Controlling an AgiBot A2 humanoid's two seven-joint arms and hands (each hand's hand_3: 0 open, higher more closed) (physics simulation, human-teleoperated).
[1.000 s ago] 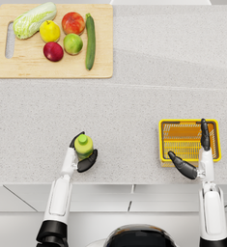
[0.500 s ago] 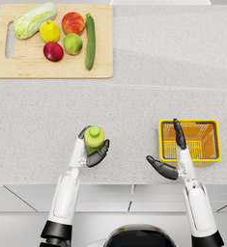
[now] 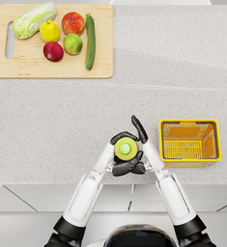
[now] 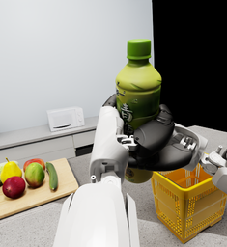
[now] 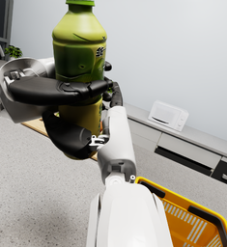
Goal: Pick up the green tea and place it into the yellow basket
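Note:
The green tea bottle stands upright, cap up, lifted above the counter near its front edge, just left of the yellow basket. My left hand grips its body from the left. My right hand has come in from the basket side and is still open at the bottle's lower part, with its fingers pointing away from me. In the left wrist view the bottle rises above my left hand, with the basket behind it. The right wrist view shows my right hand beside the bottle's lower part.
A wooden cutting board lies at the far left with a cabbage, several fruits and a cucumber. The counter's front edge runs just below my hands. The basket holds nothing.
My left hand carried the bottle to the right toward the basket. My right hand left the basket's side, swung left and closed in on the bottle.

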